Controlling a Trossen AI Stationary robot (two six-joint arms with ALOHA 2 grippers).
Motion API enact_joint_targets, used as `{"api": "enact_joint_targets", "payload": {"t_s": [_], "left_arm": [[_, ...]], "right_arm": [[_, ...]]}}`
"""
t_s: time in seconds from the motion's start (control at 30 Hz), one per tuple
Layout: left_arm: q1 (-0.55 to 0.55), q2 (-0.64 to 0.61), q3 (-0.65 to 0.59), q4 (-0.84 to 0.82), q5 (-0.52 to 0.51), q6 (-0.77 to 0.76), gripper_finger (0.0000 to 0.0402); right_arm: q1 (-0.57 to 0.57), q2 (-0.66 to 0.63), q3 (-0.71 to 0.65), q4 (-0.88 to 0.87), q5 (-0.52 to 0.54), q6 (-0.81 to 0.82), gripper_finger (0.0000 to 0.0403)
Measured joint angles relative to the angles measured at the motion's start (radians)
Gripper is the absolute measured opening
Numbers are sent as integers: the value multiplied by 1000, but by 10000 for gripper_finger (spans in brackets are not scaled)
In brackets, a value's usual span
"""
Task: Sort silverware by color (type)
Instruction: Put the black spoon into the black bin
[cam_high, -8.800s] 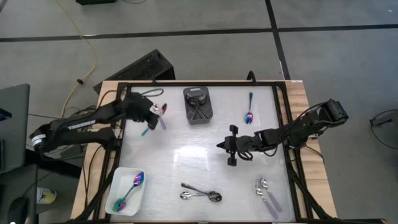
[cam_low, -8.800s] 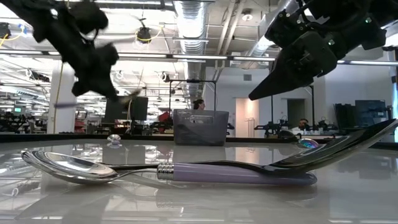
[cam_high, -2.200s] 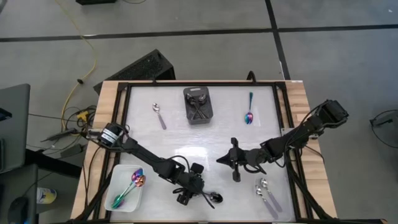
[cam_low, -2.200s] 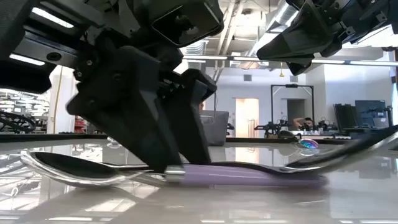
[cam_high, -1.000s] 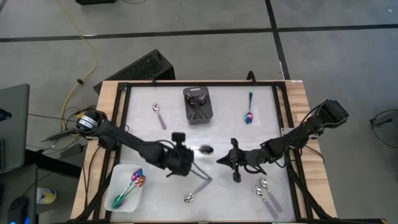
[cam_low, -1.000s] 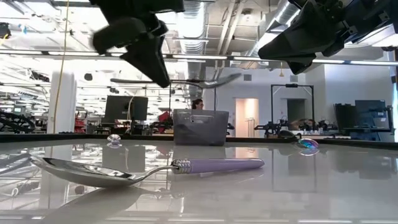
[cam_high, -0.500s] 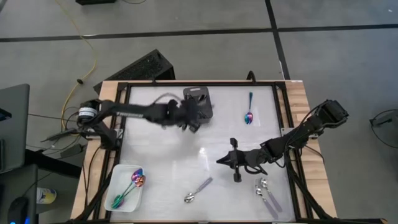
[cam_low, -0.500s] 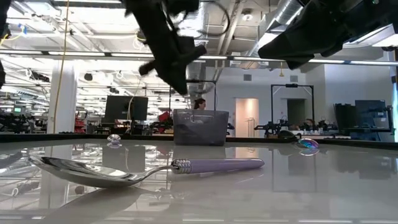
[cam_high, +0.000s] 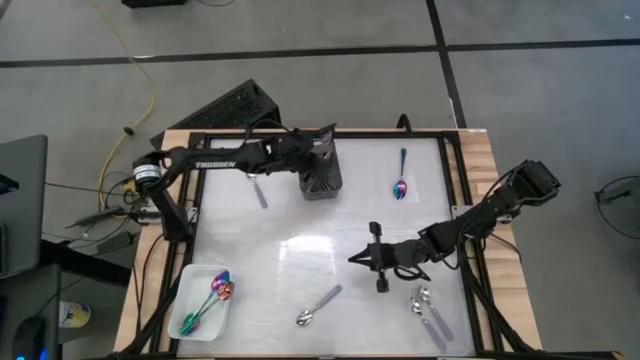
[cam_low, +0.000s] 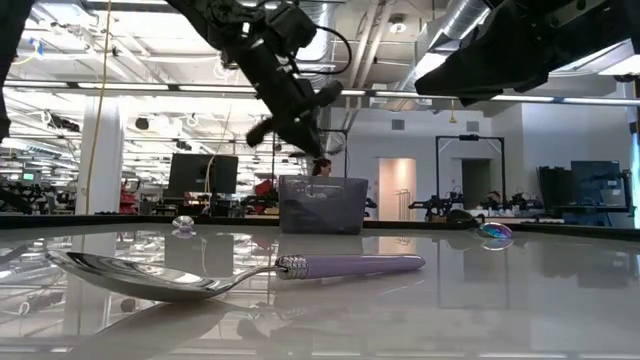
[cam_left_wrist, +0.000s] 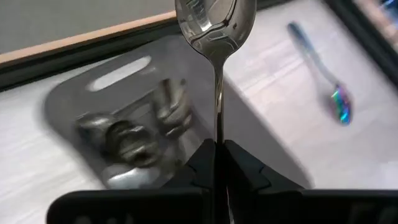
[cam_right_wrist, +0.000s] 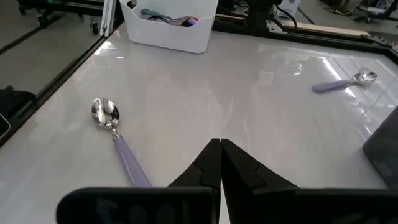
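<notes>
Over the black bin (cam_high: 320, 172) at the table's far edge, your L gripper (cam_high: 318, 152) is clamped on a dark spoon (cam_left_wrist: 215, 37); from the L wrist cam you see the fingers (cam_left_wrist: 202, 163) pinched tight on its thin handle, bowl pointing away, w/ the bin and its dark spoons right beneath. Low cam has that gripper (cam_low: 312, 120) hanging above the bin (cam_low: 321, 205). Your R gripper (cam_high: 369, 258) sits mid-table toward the R side, fingers closed w/ nothing between them, above bare tabletop (cam_high: 290, 245). Silverware elsewhere: one rainbow spoon (cam_high: 400, 176) lies alone near the far R side; a lilac-handled silver spoon (cam_high: 258, 190) lies just L of the bin; another lilac-handled one (cam_high: 317, 306) lies near the front edge at centre; a lilac-handled pair (cam_high: 428, 314) lies at the front R, just beside each other. White tray (cam_high: 190, 290) at the front L corner holds rainbow spoons (cam_high: 212, 300), count hard to tell.
</notes>
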Motion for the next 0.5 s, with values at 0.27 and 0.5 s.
{"api": "enact_joint_targets", "payload": {"t_s": [0.27,0.5], "left_arm": [[-4,63,0,75,80,-39,7],[-11,64,-1,39,4,-54,7]], "right_arm": [[-1,0,0,-24,-3,9,30],[-3,0,0,-49,-4,29,30]]}}
